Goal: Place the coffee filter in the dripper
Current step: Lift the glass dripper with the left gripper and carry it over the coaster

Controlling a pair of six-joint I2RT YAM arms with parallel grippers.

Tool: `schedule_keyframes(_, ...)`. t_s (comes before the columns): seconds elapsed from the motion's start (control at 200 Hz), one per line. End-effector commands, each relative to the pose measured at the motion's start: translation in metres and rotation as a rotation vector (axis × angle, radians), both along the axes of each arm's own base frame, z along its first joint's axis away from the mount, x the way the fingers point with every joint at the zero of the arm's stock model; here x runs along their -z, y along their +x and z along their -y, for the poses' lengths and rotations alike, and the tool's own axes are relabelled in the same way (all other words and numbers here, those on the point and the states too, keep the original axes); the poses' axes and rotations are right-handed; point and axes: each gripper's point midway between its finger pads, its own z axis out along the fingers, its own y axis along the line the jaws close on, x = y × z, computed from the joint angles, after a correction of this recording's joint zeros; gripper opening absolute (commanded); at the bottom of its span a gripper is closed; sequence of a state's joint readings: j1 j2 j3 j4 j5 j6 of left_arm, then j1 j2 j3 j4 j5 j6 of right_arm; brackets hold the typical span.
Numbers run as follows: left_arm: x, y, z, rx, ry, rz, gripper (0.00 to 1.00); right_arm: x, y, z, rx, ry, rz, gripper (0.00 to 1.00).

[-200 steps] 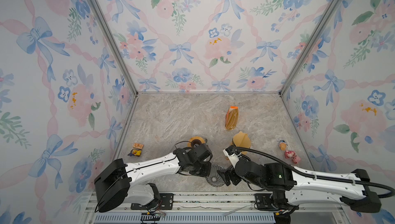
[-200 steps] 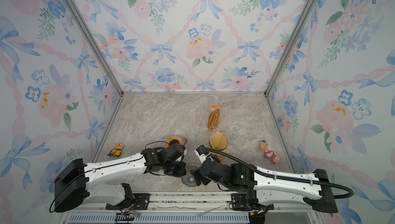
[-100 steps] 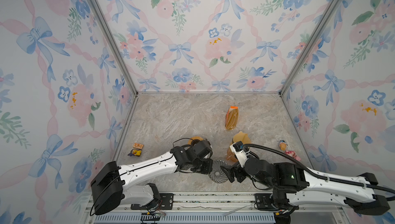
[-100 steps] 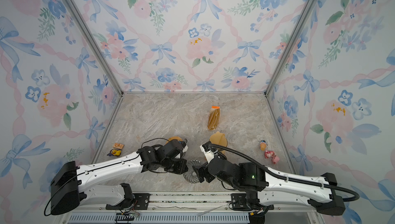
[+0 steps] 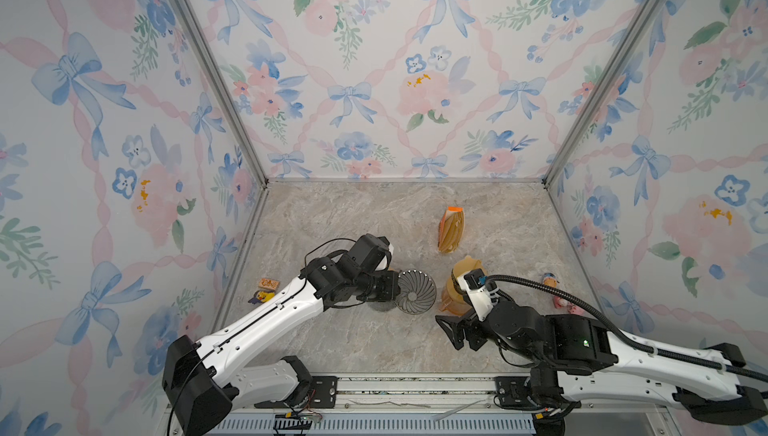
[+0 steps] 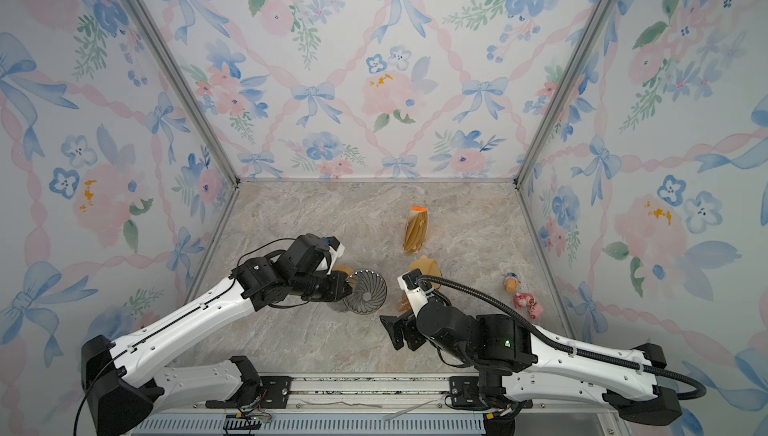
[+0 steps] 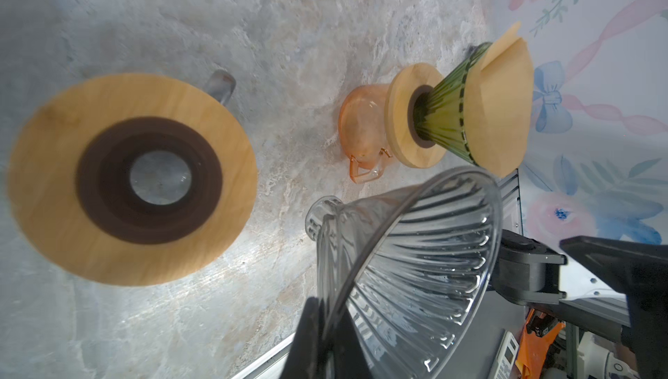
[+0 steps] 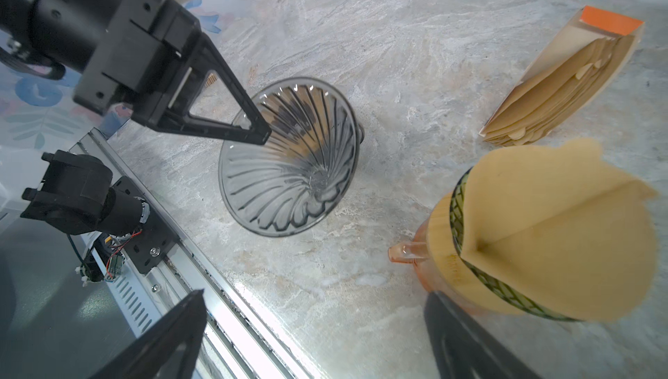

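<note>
My left gripper [image 5: 397, 286] [image 6: 348, 286] [image 7: 325, 308] [image 8: 262, 135] is shut on the rim of a clear ribbed glass dripper [image 5: 415, 297] [image 6: 365, 291] [image 7: 415, 268] [image 8: 289, 164], held tilted above the table. A brown paper coffee filter [image 5: 467, 265] [image 6: 424, 265] [image 7: 502, 106] [image 8: 542, 232] sits in a green dripper [image 7: 444, 113] on an orange carafe [image 7: 361, 127]. My right gripper [image 5: 457, 330] [image 6: 399, 332] [image 8: 314, 296] stands open and holds nothing, near the front edge just left of that carafe.
A wooden ring with a dark centre [image 7: 133, 178] rests on a glass vessel under my left wrist. A pack of paper filters [image 5: 451, 230] [image 8: 564, 95] lies further back. Small toys lie by the left wall [image 5: 266, 288] and the right wall [image 5: 557, 288].
The left gripper has carried the glass dripper away from the front edge toward the back. The right gripper has drawn off the dripper to the right and stays open.
</note>
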State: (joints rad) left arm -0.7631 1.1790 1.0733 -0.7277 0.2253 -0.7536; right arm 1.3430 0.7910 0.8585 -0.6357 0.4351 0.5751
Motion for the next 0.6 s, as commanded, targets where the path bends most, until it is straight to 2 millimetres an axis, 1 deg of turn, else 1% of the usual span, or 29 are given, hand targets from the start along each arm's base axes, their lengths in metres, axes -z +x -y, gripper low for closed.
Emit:
schedule_keyframes(0.0, -0.020, 0.008, -0.016, 0.012, 0.016, 0.041, 0.08, -0.006, 0.004, 0.003, 0.014, -0.010, 0.019, 0.96)
schedule_keyframes(0.085, -0.029, 0.021, -0.027, -0.015, 0.015, 0.054, 0.08, -0.004, 0.005, 0.001, 0.014, -0.014, 0.018, 0.96)
schedule_keyframes(0.265, -0.032, 0.041, -0.049, -0.051, 0.011, 0.039, 0.08, 0.000, 0.005, -0.001, 0.013, -0.028, 0.015, 0.96)
schedule_keyframes(0.43, -0.020, 0.050, -0.061, -0.058, 0.015, 0.001, 0.07, 0.002, 0.007, -0.002, 0.017, -0.032, 0.013, 0.96)
schedule_keyframes(0.595, -0.009, 0.051, -0.066, -0.044, 0.013, -0.041, 0.07, 0.003, 0.008, 0.000, 0.021, -0.036, 0.010, 0.96)
